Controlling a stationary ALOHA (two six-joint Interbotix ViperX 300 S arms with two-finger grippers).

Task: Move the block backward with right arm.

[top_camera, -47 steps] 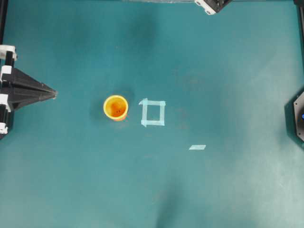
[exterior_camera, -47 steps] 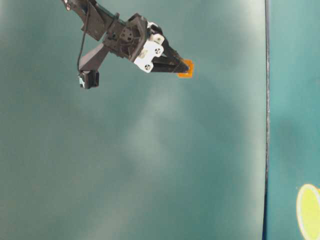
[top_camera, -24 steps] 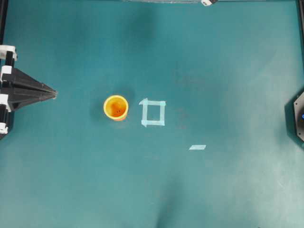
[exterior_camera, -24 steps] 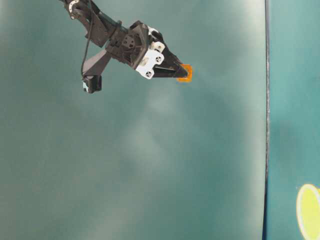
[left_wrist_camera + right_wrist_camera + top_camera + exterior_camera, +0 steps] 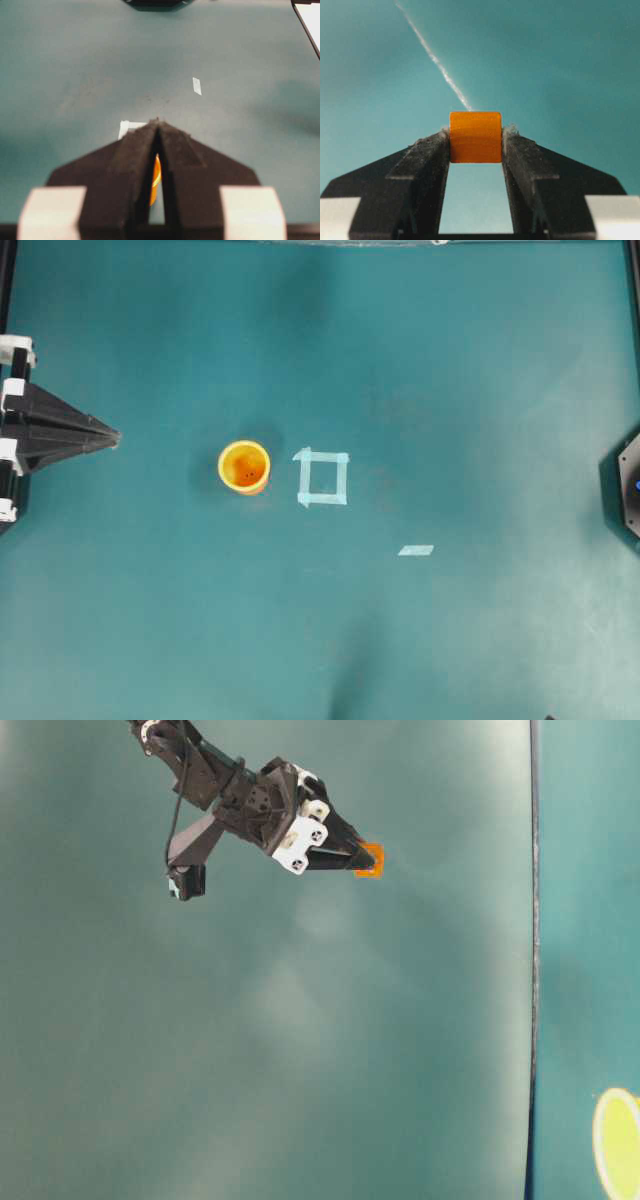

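The block [image 5: 475,142], a small orange cube, is clamped between the black fingertips of my right gripper [image 5: 475,131]. In the table-level view the right gripper [image 5: 360,857] holds the block [image 5: 372,860] in the air against the teal backdrop. Neither one shows in the overhead view. My left gripper [image 5: 113,439] rests shut and empty at the table's left edge, pointing at the yellow-orange cup [image 5: 244,466]. In the left wrist view the left gripper [image 5: 157,125] is closed, with a sliver of the cup [image 5: 155,180] showing behind its fingers.
A light tape square [image 5: 322,478] lies right of the cup, and a short tape strip [image 5: 415,550] lies lower right. The right arm's base [image 5: 628,485] sits at the right edge. The cup's rim [image 5: 617,1140] shows at the table-level view's lower right.
The right gripper has slid out of the overhead view past the top edge, still holding the block. In the table-level view it has shifted only slightly. The left arm has not moved.
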